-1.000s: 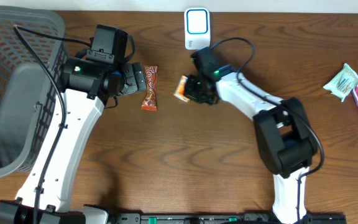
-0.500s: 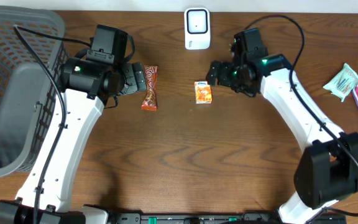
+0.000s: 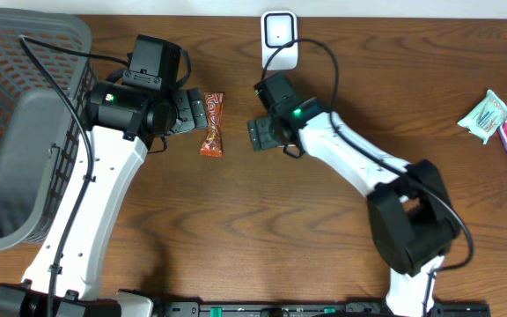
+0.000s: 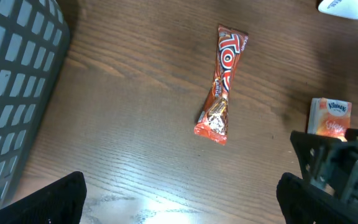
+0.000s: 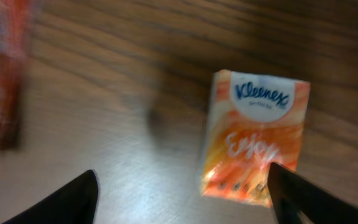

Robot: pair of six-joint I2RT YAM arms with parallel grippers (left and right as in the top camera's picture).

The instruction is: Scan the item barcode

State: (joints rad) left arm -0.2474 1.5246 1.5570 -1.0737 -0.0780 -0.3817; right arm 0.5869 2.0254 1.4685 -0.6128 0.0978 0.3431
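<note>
The basket (image 3: 25, 132) walled off the left side of the table (image 3: 236, 238), and the right arm (image 3: 359, 167) lay slantwise across the middle. A strip of bare wood ran between the candy bar (image 3: 212, 123) and the tissue pack (image 4: 330, 117), which sat under the right gripper (image 3: 260, 135). The scanner (image 3: 279, 40) stood behind at the far edge.

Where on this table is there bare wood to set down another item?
Widest bare wood lies in the front middle, between the two white arms. Crowded around the white scanner, red candy bar and orange tissue pack.
</note>
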